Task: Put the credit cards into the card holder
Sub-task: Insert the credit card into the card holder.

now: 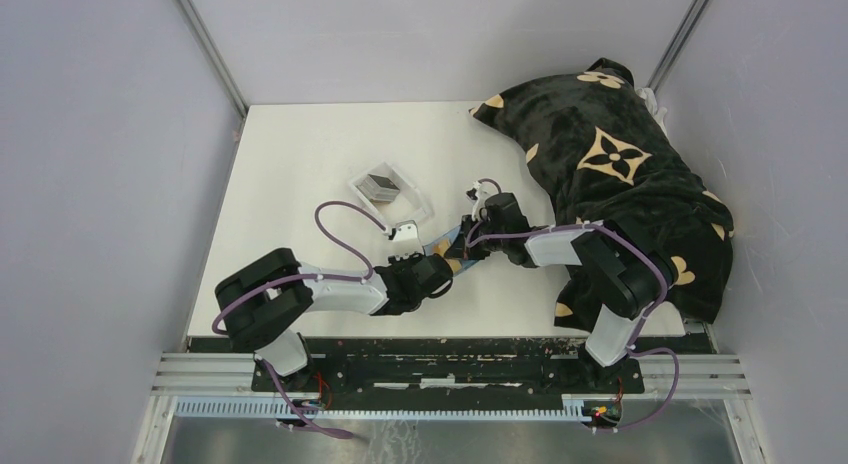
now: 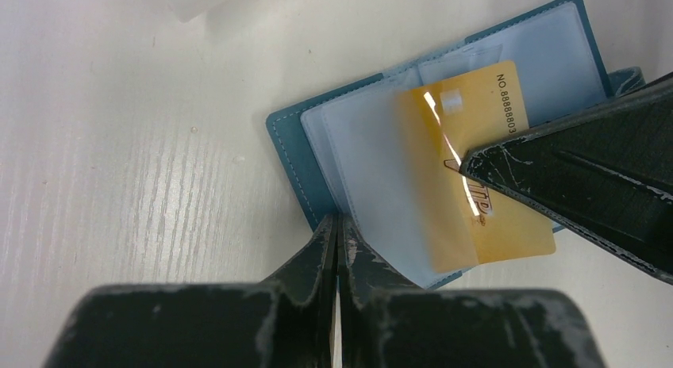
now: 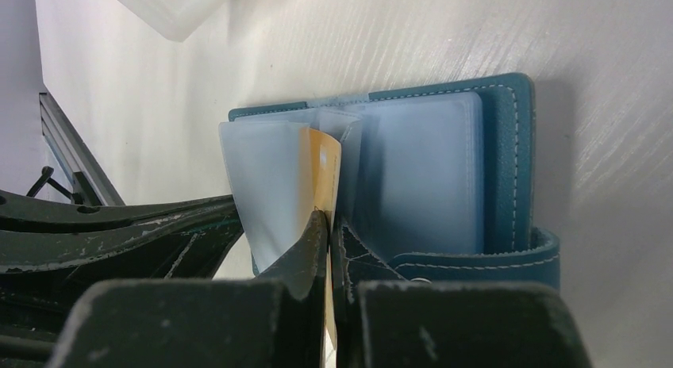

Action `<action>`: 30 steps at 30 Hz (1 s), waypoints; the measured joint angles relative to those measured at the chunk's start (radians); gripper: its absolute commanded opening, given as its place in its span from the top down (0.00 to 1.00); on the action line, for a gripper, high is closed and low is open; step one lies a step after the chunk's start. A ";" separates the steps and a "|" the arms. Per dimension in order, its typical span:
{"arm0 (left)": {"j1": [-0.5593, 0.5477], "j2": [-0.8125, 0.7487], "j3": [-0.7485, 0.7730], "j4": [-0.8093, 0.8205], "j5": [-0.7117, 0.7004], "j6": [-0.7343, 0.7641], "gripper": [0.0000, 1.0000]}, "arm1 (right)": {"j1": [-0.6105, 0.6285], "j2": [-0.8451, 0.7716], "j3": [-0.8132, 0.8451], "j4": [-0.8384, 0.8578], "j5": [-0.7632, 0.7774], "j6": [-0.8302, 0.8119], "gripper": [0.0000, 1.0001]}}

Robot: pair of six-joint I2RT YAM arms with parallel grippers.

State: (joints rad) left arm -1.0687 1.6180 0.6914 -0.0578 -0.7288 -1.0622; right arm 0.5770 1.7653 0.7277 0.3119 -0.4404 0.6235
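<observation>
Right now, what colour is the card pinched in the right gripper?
The credit card is yellow-gold, clearest in the left wrist view.

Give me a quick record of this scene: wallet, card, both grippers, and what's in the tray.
wallet: teal, lying open
gold card: partway into a clear sleeve
right gripper: shut on the gold card
left gripper: shut on the sleeve's edge
tray: clear, beside the wallet
dark cards: stacked in the tray
</observation>
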 measured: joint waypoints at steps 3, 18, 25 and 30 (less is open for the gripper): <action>-0.001 0.002 0.004 -0.006 -0.002 0.000 0.94 | 0.004 0.013 0.006 0.008 -0.004 0.011 0.99; -0.002 0.003 0.001 -0.004 -0.002 0.000 0.95 | 0.060 0.004 0.030 -0.020 0.058 0.000 0.69; -0.002 0.000 -0.010 0.014 -0.011 0.000 0.95 | 0.092 -0.063 0.035 -0.168 0.113 -0.042 0.64; -0.002 0.000 -0.016 0.026 -0.016 0.000 0.95 | 0.110 -0.100 0.044 -0.272 0.128 -0.061 0.64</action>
State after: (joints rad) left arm -1.0710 1.6176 0.6754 -0.0322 -0.7444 -1.0626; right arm 0.6868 1.6653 0.7719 0.0395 -0.3122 0.5625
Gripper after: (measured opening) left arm 0.061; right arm 0.359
